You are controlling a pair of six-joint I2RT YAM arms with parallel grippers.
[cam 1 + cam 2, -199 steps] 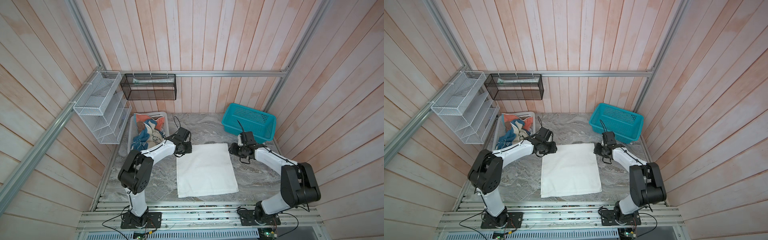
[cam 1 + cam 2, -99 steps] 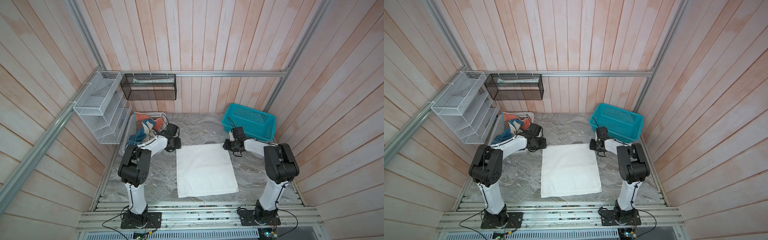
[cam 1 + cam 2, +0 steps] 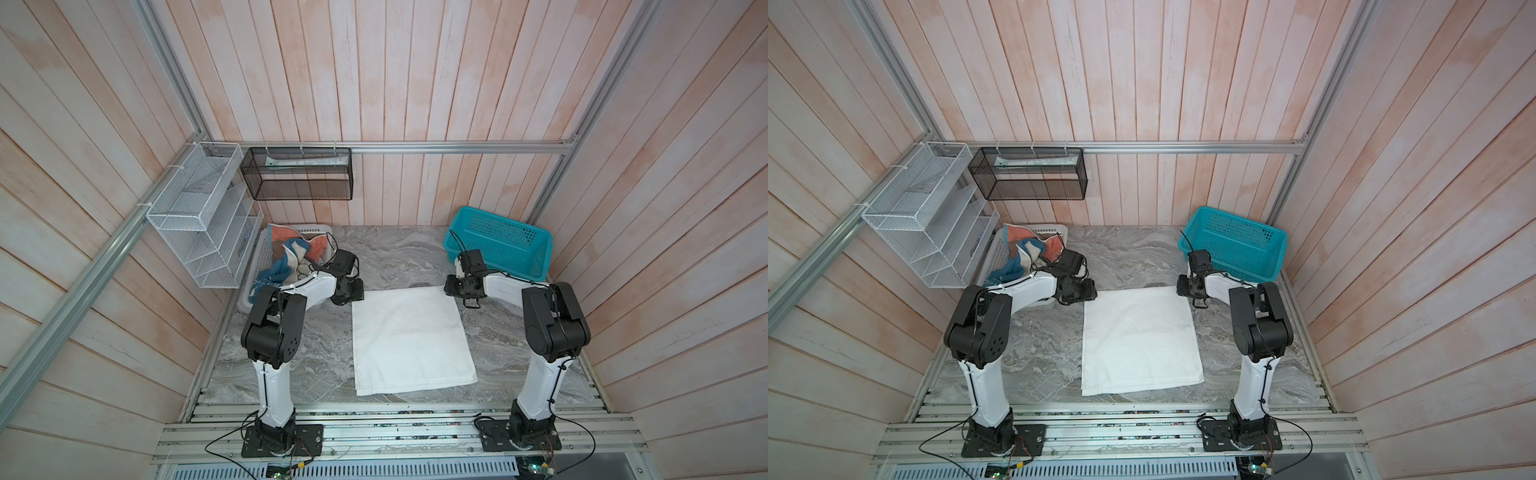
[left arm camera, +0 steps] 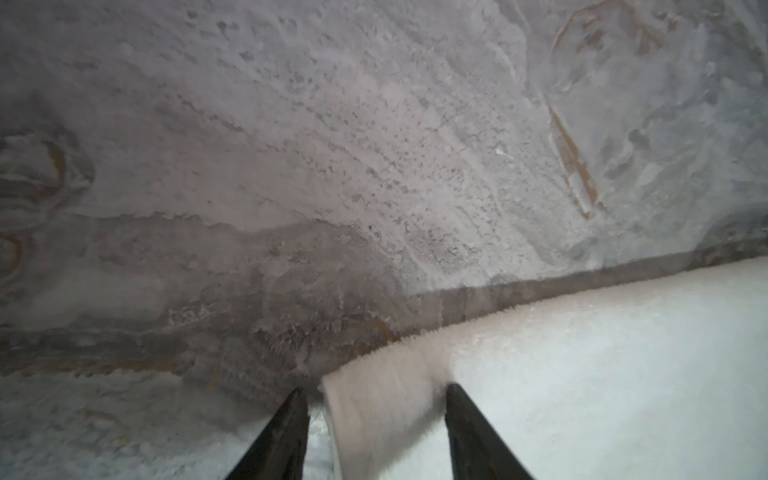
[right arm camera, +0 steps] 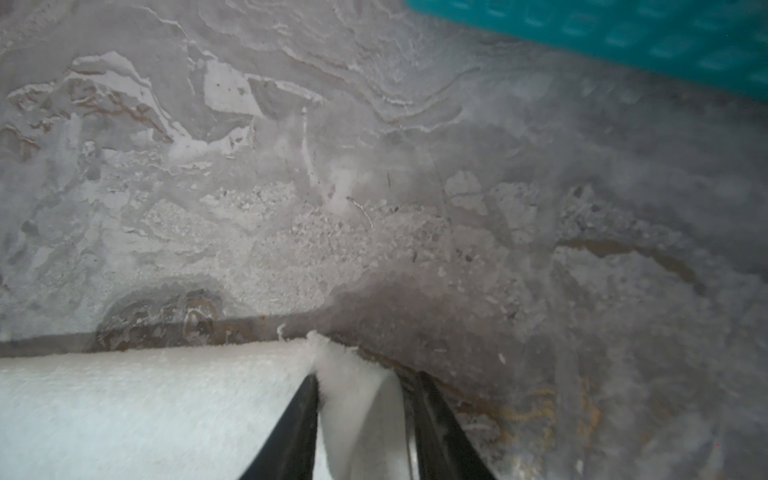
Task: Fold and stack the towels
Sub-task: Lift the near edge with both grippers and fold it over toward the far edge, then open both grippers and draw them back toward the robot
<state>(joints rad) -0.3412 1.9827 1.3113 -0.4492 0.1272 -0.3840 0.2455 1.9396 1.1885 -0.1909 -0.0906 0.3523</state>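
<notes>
On marbled grey tabletop (image 3: 395, 257), found white towel (image 3: 411, 340) spread flat centrally. Saw left pincer (image 4: 376, 387) parted astride its far-left corner; right pincer (image 5: 365, 375) around bunched far-right corner, could not tell whether clamped.

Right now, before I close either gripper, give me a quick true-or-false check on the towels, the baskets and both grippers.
1. The white towel lies spread flat on the table. True.
2. A folded towel sits in the teal basket. False: no towel shows in it.
3. The left gripper has its jaws apart, straddling a far corner of the white towel. True.
4. The coloured towels are stacked on the table. False: they lie crumpled in the white basket.
5. The right gripper is at the towel's near edge. False: it straddles the other far corner, close to the teal basket.
</notes>
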